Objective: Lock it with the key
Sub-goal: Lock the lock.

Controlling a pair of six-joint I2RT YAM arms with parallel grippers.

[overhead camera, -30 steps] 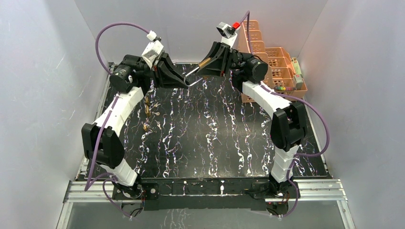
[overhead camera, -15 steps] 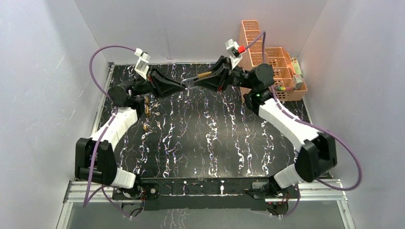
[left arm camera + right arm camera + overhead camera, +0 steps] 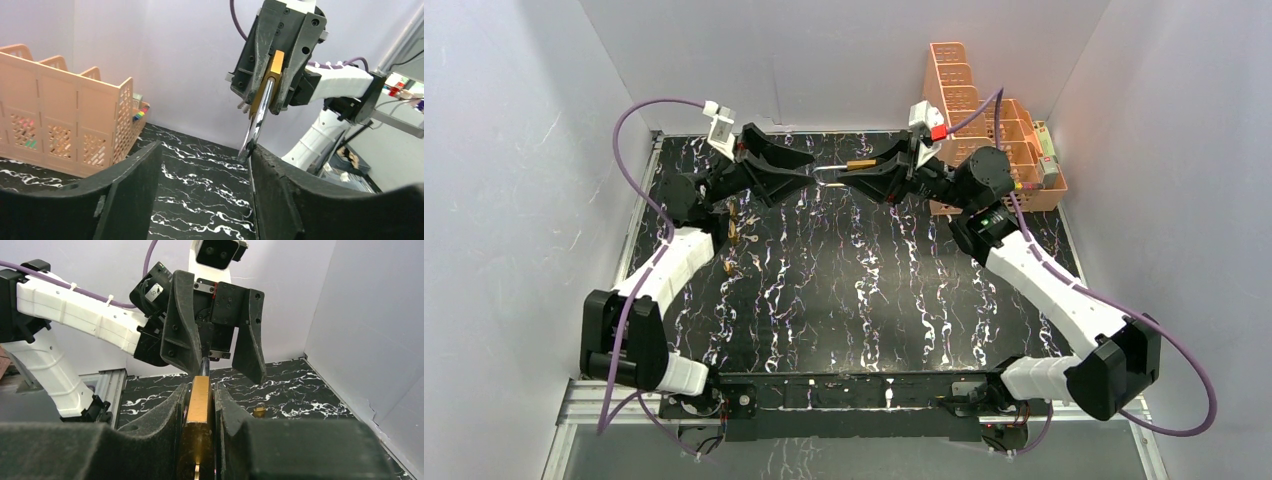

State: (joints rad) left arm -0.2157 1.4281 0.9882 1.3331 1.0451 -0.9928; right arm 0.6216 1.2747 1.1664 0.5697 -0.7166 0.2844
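My right gripper (image 3: 856, 172) (image 3: 200, 390) is shut on the brass padlock (image 3: 861, 163) (image 3: 200, 405) and holds it in the air over the back of the table. The padlock's silver shackle (image 3: 829, 168) (image 3: 257, 125) points at my left gripper (image 3: 809, 170) (image 3: 205, 150). That gripper is open, and the shackle's tip sits at the inner edge of one of its fingers (image 3: 280, 185). A thin silver sliver (image 3: 196, 467) shows at the padlock's near end; I cannot tell whether it is the key.
Several small brass pieces (image 3: 734, 232) lie on the black marbled table (image 3: 854, 290) near the left arm, and one small brass lock (image 3: 259, 411) shows on the table. Orange baskets (image 3: 984, 130) (image 3: 60, 120) stand at the back right. Grey walls close in three sides.
My left gripper has opened and let go of the shackle. The right elbow has swung outward, while the padlock has stayed about where it was.
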